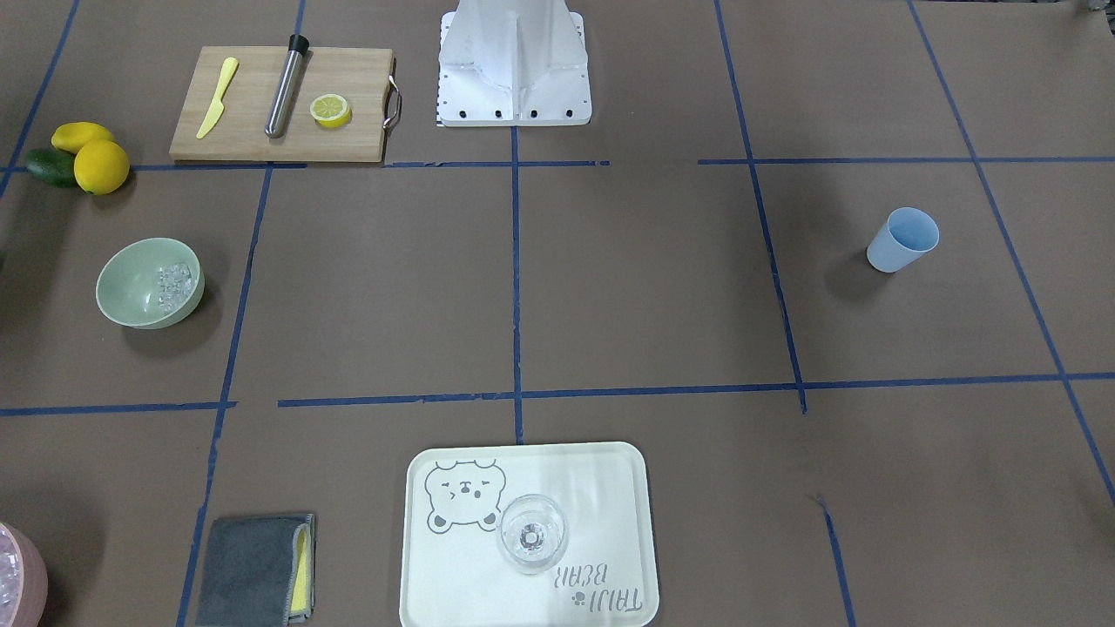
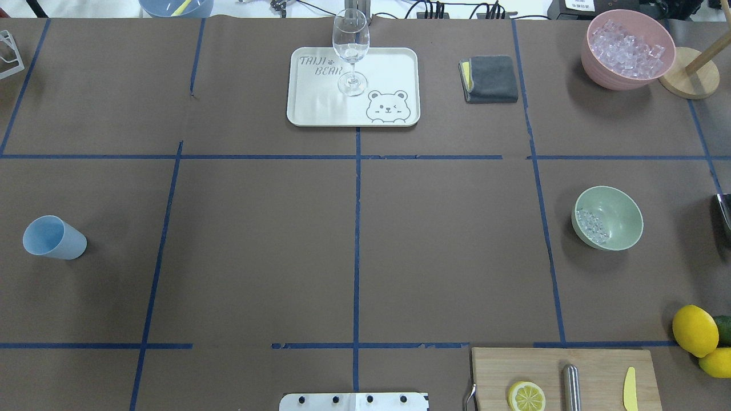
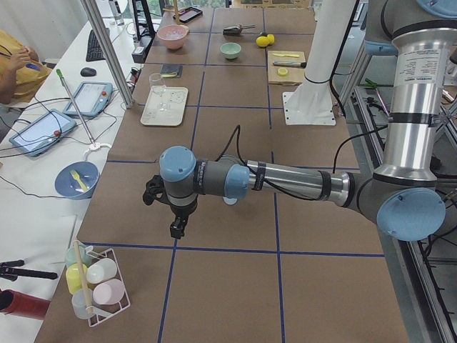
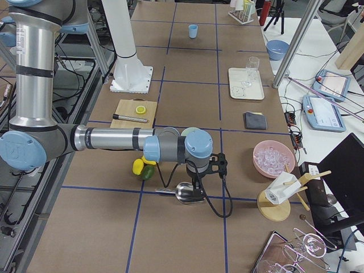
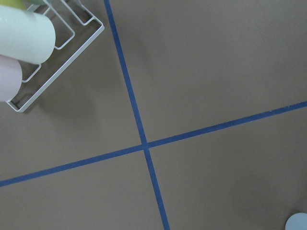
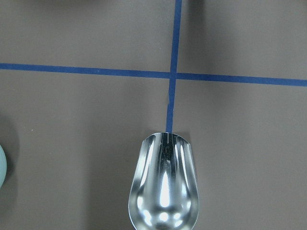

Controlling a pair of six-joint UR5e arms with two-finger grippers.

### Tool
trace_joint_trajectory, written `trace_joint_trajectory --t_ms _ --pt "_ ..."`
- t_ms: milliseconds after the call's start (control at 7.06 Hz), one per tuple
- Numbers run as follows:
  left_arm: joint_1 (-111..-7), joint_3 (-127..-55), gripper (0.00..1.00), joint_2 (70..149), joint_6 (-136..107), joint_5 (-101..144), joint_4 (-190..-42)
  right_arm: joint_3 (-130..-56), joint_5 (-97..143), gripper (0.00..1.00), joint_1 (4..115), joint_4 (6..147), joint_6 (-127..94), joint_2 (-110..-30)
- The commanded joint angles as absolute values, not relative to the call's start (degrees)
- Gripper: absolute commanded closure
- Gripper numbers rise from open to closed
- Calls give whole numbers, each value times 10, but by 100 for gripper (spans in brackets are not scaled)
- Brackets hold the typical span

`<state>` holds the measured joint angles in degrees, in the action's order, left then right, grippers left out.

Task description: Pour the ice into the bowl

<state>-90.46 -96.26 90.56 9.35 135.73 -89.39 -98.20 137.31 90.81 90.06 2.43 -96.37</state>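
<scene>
The sage-green bowl (image 1: 131, 292) (image 2: 617, 214) stands on the table on my right side, with a handful of clear ice cubes (image 1: 172, 283) (image 2: 591, 225) inside against one wall. My right gripper (image 4: 196, 190) hangs low over a metal scoop (image 4: 183, 191) beside the bowl; it is wide open. The right wrist view shows the scoop (image 6: 163, 187) empty, with the bowl's rim (image 6: 1, 165) at the left edge. My left gripper (image 3: 178, 227) hovers near the light blue cup (image 2: 54, 238); it is wide open.
A pink container of ice (image 2: 627, 48) stands at the far right by a wooden stand (image 2: 688, 80). A wine glass (image 2: 350, 48) stands on a tray (image 2: 320, 108). There are also a grey cloth (image 2: 490, 79), a cutting board (image 1: 253, 131), lemons (image 1: 100, 165) and a wire rack (image 5: 62, 52).
</scene>
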Motion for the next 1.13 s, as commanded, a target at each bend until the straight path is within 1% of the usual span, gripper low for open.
trace_joint_trajectory --t_ms 0,283,566,849,991 --pt "-904 -970 0 881 93 1356 -891 -974 1374 0 905 904 22 -947" --pt "-906 -991 0 863 94 1351 -902 -967 1373 0 904 905 21 -939" --pt "-904 -982 0 864 97 1354 -891 -960 1374 0 903 904 5 -935" --pt "-905 -987 0 877 98 1351 -885 -960 1375 0 903 901 5 -935" --pt "-906 -978 0 868 97 1354 -885 -961 1376 0 902 901 5 -935"
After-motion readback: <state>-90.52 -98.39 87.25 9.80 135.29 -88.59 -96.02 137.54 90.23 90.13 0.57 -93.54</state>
